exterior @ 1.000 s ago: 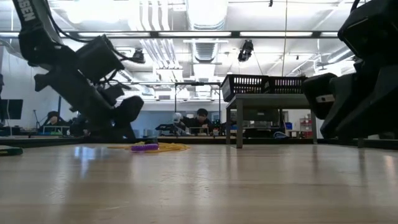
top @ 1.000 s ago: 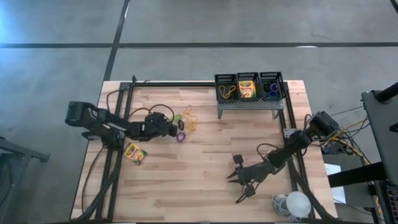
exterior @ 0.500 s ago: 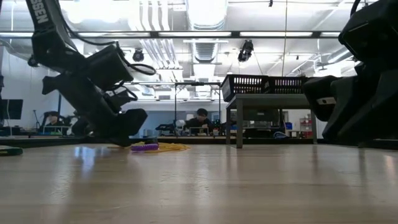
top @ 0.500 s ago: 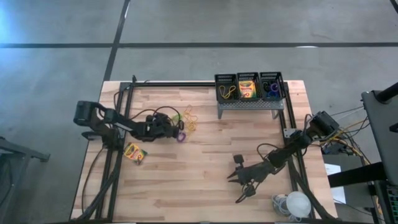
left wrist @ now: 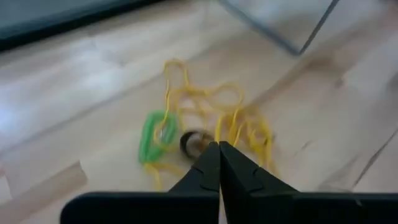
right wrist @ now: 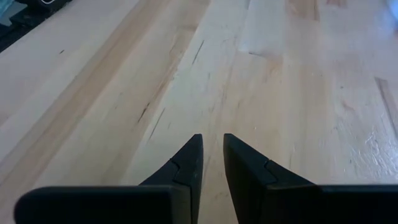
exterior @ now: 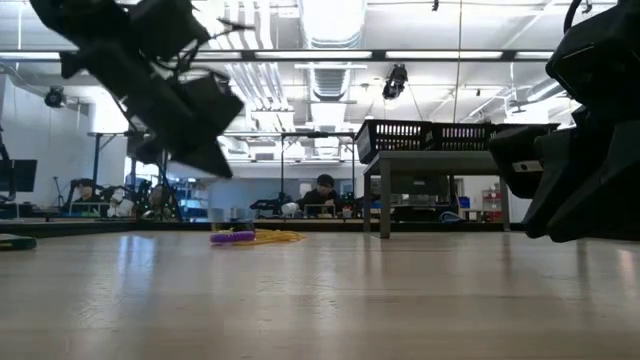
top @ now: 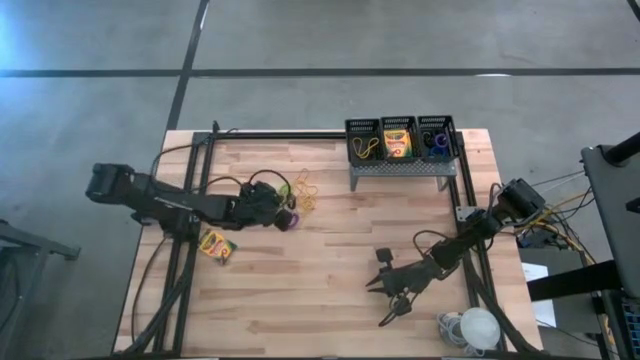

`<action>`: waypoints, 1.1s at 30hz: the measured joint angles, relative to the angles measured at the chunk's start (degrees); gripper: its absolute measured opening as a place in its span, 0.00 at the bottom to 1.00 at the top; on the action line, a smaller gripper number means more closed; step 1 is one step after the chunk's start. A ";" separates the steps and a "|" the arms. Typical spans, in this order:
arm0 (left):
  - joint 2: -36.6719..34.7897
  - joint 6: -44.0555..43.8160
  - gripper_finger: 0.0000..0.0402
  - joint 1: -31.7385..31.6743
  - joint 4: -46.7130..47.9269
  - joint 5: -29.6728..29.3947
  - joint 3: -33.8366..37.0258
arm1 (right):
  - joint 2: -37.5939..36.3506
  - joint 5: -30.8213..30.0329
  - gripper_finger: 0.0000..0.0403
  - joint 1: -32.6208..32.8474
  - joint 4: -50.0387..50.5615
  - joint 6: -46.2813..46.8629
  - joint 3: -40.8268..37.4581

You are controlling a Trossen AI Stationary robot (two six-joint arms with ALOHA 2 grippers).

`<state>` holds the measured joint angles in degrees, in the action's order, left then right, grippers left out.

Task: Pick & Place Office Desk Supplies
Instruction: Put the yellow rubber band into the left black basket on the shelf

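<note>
The left gripper [top: 284, 213], fingertips pressed together on nothing, hangs above the purple ring [top: 287, 222] at its 5 o'clock, rubber bands [top: 306, 192] toward 1 o'clock (the right gripper [top: 374, 282], slightly parted, waits well apart).

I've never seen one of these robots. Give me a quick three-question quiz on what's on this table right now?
1. True or false: the crayon box on the table lies beside the left arm.
2. How many black mesh bins stand on the grey stand?
3. Which lies nearest the left gripper: A) the pile of yellow rubber bands and green ring, B) the bins, C) the right gripper?

Key: 1 true; 2 three; 3 A.
</note>
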<state>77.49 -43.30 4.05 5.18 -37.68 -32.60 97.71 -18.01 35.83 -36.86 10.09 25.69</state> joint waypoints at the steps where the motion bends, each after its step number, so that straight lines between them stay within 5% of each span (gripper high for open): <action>1: -0.60 0.04 0.00 0.84 0.03 -0.63 -0.54 | 0.00 -0.01 0.14 0.00 0.02 0.04 0.00; 8: -0.87 2.67 0.00 6.08 -1.15 -0.87 -6.78 | 0.00 -0.01 0.14 0.00 0.10 0.48 0.02; 17: 6.10 15.64 0.00 11.13 -14.28 1.55 -14.06 | -0.15 -3.46 0.20 -0.68 0.18 6.05 -0.03; 27: 24.51 17.62 0.00 12.72 -22.61 3.62 -21.73 | -7.83 -13.65 0.32 -0.55 -0.09 5.70 -1.95; 33: 33.16 18.68 0.00 12.64 -23.15 12.39 -27.73 | -11.11 -15.56 0.36 -0.48 -0.50 6.07 -4.73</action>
<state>110.65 -24.62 16.69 -17.97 -25.29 -60.33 86.60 -33.57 35.35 -37.36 16.15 20.96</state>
